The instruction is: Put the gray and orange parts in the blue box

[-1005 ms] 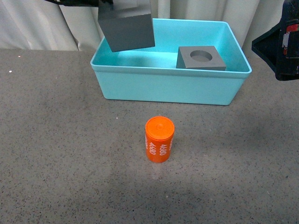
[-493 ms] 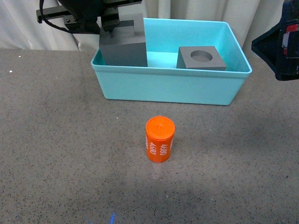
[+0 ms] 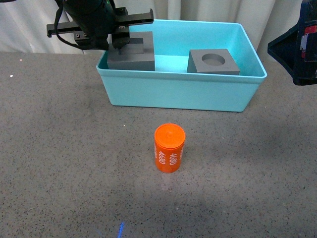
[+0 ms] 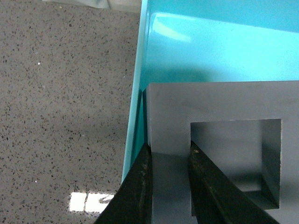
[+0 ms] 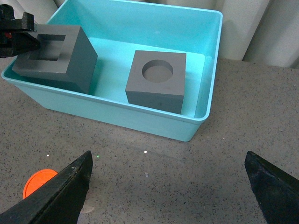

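The blue box (image 3: 183,94) stands at the back of the table. My left gripper (image 3: 118,40) is shut on one wall of the gray cube with the square recess (image 3: 133,58) and holds it low inside the box's left end; the wrist view shows the fingers (image 4: 140,186) clamping that wall (image 4: 170,182). The gray cube with the round recess (image 3: 213,61) lies inside the box at its right. The orange cylinder (image 3: 169,148) with white digits stands upright on the table in front of the box. My right gripper (image 5: 170,186) is open and empty, raised at the right.
The speckled gray tabletop (image 3: 59,148) spreads around the box and cylinder. White curtains (image 3: 34,25) hang behind the table. The right arm (image 3: 297,47) hovers at the right edge of the front view.
My left gripper has lowered the gray cube with the square recess from above the box's rim down into its left end. The right arm, the other cube and the cylinder have not moved.
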You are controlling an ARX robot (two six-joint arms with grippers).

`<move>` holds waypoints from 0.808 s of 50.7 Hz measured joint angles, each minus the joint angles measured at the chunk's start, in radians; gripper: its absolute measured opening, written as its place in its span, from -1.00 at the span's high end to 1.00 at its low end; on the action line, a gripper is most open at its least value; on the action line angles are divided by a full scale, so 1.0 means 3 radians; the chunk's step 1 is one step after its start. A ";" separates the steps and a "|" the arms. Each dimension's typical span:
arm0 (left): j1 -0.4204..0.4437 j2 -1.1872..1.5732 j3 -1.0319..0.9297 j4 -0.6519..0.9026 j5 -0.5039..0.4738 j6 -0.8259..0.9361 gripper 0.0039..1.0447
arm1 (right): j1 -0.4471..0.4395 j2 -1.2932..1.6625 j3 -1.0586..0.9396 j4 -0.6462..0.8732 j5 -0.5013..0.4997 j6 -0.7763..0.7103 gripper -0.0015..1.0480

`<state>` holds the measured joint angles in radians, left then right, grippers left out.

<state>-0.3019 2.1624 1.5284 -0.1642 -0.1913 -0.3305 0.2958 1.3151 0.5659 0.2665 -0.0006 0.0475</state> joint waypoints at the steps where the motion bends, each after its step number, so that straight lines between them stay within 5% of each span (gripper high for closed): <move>1: 0.0006 0.0006 0.0000 -0.0003 0.0006 -0.0001 0.69 | 0.0000 0.0000 0.0000 0.0000 0.0000 0.0000 -0.81; 14: 0.0023 0.0041 0.0003 -0.0031 0.0027 -0.0003 0.66 | 0.0001 0.0000 0.0000 0.0000 0.0000 0.0000 -0.81; 34: 0.0039 -0.0088 0.0000 0.0084 0.0010 -0.0020 -0.63 | 0.0001 0.0000 0.0000 0.0000 0.0000 0.0000 -0.81; 35: 0.0025 -0.0647 -0.0437 0.0618 -0.0050 -0.0025 -0.88 | 0.0000 0.0000 0.0000 0.0000 0.0000 0.0000 -0.81; 41: 0.0008 -0.0924 -0.0778 0.0908 -0.0071 -0.0025 -0.88 | 0.0001 -0.0006 0.0000 0.0000 -0.0001 0.0000 -0.81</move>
<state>-0.2996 1.8851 1.2949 0.1081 -0.2127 -0.3382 0.2962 1.3132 0.5659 0.2665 -0.0010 0.0475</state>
